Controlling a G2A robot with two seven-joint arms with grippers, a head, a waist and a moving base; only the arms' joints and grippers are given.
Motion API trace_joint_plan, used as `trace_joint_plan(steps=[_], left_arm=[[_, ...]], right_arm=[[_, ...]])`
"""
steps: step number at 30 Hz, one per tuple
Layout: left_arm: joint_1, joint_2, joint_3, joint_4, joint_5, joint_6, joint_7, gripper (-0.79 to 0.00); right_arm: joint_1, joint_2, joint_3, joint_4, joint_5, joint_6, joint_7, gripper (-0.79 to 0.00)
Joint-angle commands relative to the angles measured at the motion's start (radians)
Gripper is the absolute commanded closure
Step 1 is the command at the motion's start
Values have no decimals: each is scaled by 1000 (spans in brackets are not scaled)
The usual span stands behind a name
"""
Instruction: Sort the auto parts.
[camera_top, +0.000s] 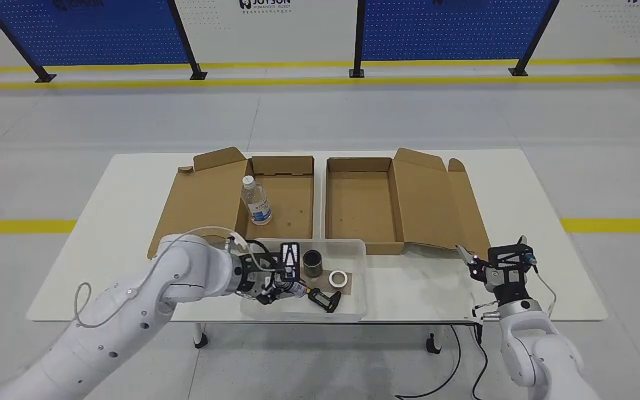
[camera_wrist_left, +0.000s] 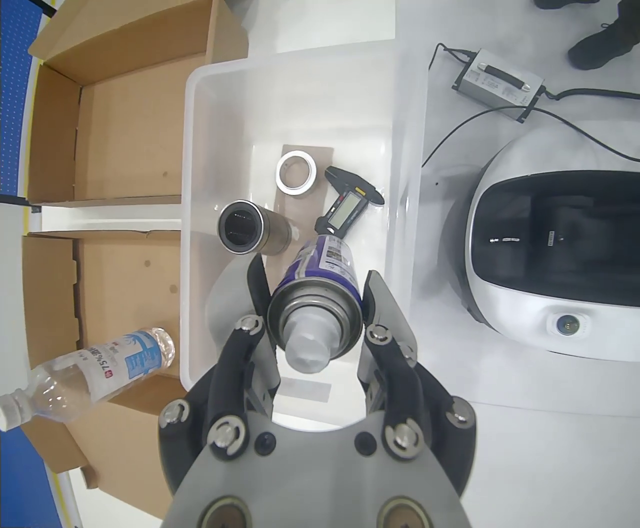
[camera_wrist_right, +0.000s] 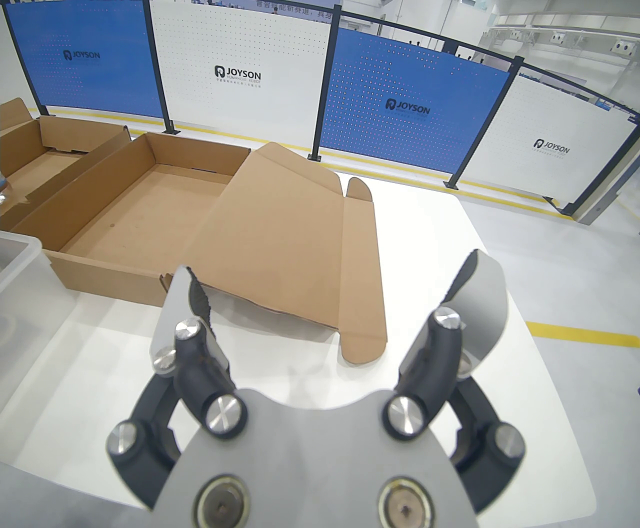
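While the left pincer (camera_wrist_left: 315, 292) is clenched on a spray can (camera_wrist_left: 327, 260) inside the clear bin (camera_wrist_left: 192, 150), a metal cylinder (camera_wrist_left: 252, 232) lies just beside the can. A caliper (camera_wrist_left: 347, 205) sits at the can's far end, with a ring (camera_wrist_left: 296, 172) near both. Bin walls flank the pincer. Water bottle (camera_top: 256, 200) is in the left cardboard box (camera_top: 292, 215); the right cardboard box (camera_top: 358, 205) is beside it, both behind the bin. Right pincer (camera_wrist_right: 328, 265) is released, fingers spread, over the desk (camera_wrist_right: 425, 250) near the right box's flap.
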Motion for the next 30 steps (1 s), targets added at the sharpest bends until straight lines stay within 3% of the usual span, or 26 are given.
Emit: trace_joint_plan(steps=[1,13,30], left_arm=[[1,0,-4,-1,-3,-1,-2,0],[-5,-4,-36,23,1,31,43,0],[-44,-30,-84,182,146,243,174,0]], right_arm=[[0,0,0,0,0,0,0,-785],[0,0,0,0,0,0,0,-785],[0,0,0,0,0,0,0,-785]])
